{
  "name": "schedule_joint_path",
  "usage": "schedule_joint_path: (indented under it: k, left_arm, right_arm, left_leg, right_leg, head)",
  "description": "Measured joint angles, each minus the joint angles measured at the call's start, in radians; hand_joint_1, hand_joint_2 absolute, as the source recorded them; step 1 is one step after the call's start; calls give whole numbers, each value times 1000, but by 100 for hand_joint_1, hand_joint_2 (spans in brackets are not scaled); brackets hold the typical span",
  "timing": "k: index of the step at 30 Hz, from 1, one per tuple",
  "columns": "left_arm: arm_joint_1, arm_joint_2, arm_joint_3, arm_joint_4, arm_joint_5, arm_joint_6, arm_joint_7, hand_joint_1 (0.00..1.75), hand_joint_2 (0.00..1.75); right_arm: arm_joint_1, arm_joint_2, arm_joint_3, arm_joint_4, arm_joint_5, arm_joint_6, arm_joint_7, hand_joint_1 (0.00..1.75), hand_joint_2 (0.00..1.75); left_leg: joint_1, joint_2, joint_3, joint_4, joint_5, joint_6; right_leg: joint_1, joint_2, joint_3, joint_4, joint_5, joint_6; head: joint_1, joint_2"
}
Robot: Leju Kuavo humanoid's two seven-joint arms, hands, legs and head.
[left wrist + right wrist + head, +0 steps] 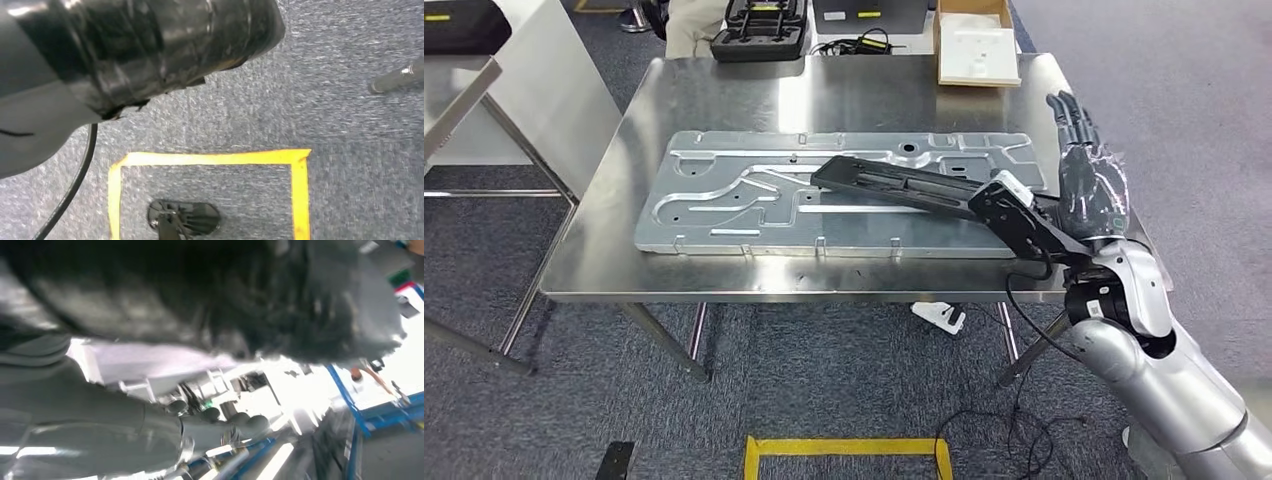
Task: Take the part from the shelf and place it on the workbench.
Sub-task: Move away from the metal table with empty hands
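Observation:
A long black part [894, 186] lies slantwise on a large stamped silver panel [724, 205], which rests flat on the steel workbench [724, 95]. My right hand [1092, 172] hovers by the bench's right edge, just past the part's near end, with its fingers straight and spread, pointing away, and nothing in them. A black block with a white tag at that wrist sits close to the part's end. In the right wrist view the hand [225, 295] is a dark blur. In the left wrist view my left hand [150, 45] hangs over the carpet as a dark wrapped mass; its fingers are hidden.
At the bench's far edge sit a cardboard box with white foam [975, 42], a black case [762, 32] and a charger [864, 43]. Another metal table [464, 95] stands at the left. A yellow tape square [849, 450] marks the carpet, with loose cables beside it.

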Motion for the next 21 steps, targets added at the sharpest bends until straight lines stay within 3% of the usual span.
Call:
schedule_joint_path:
  k: [2, 3, 4, 5, 7, 9, 10, 12, 14, 16, 18, 19, 20, 21]
  left_arm:
    - [-1, -2, 0, 0, -3, 0, 8, 0, 0]
    - [0, -2, 0, 0, -3, 0, 11, 0, 0]
    - [1, -3, 0, 0, -4, 0, 13, 0, 0]
    - [3, -4, 0, 0, -4, 2, 14, 0, 0]
    - [4, -5, 0, 0, -4, 7, 14, 0, 0]
    - [3, -5, 0, 0, -6, 13, 18, 0, 0]
    - [3, -6, 0, 0, -7, 15, 20, 0, 0]
    - [4, -7, 0, 0, -10, 17, 26, 0, 0]
    - [7, -8, 0, 0, -13, 18, 30, 0, 0]
    - [7, -10, 0, 0, -14, 19, 32, 0, 0]
    - [6, -12, 0, 0, -16, 19, 34, 0, 0]
    - [6, -12, 0, 0, -16, 19, 35, 0, 0]
    - [7, -13, 0, 0, -17, 19, 36, 0, 0]
    - [7, -13, 0, 0, -18, 19, 37, 0, 0]
  right_arm:
    - [2, 0, -2, 1, 0, 0, 0, 0, 0]
    - [5, 0, -2, 2, 0, 0, 0, 0, 0]
    - [9, -1, -2, 2, 0, 0, 2, 0, 0]
    - [12, -3, -3, 2, 0, 0, 4, 0, 0]
    - [16, -8, -6, 2, 0, 0, 9, 0, 0]
    - [21, -13, -10, 0, 0, 0, 13, 0, 0]
    - [25, -15, -13, -1, 1, 0, 14, 0, 0]
    - [35, -17, -17, -2, 2, -1, 16, 0, 0]
    - [41, -17, -19, -2, 3, -1, 16, 0, 0]
    - [44, -17, -21, -2, 4, -2, 14, 0, 0]
    - [48, -17, -21, 0, 4, -4, 8, 0, 0]
    - [51, -17, -21, 2, 4, -4, 6, 0, 0]
    - [53, -17, -21, 3, 4, -5, 4, 0, 0]
    - [54, -17, -21, 5, 4, -5, 3, 0, 0]
  left_leg:
    - [-1, 3, -16, 0, 12, 6]
    - [-1, 3, -26, 3, 17, 6]
    - [0, 3, -36, 8, 21, 5]
    - [1, 3, -47, 14, 24, 4]
    - [4, 3, -68, 34, 27, -2]
    - [4, 1, -87, 56, 27, -12]
    - [3, 0, -95, 63, 29, -18]
    - [3, -3, -103, 69, 37, -28]
    - [7, -4, -119, 89, 18, -38]
    - [10, -4, -152, 172, -56, -47]
    - [12, -4, -185, 290, -131, -51]
    - [12, -4, -186, 323, -144, -49]
    - [11, -4, -172, 324, -137, -46]
    - [9, -4, -139, 289, -116, -41]
  right_leg:
    - [-2, 0, -40, 118, -81, 7]
    - [-4, 0, -55, 172, -106, 10]
    - [-6, 0, -57, 200, -113, 14]
    - [-9, 0, -41, 192, -101, 18]
    - [-17, -1, 35, 83, -60, 25]
    - [-15, 3, 91, -12, -39, 22]
    - [-13, 5, 97, -30, -40, 17]
    - [-11, 7, 87, -30, -32, 0]
    - [-11, 5, 74, -33, -19, -16]
    - [-12, 3, 56, -34, -2, -28]
    - [-8, 3, 33, -33, 14, -32]
    - [-5, 3, 22, -33, 22, -33]
    - [-3, 3, 11, -32, 30, -33]
    - [-1, 4, 2, -32, 37, -33]
  head:
    - [2, 0]
    - [2, 0]
    - [2, 0]
    - [2, 0]
    - [2, 0]
    - [2, 0]
    - [1, 0]
    - [1, 0]
    - [-1, 0]
    - [-4, 0]
    - [-5, 0]
    - [-5, 0]
    - [-5, 0]
    - [-4, 0]
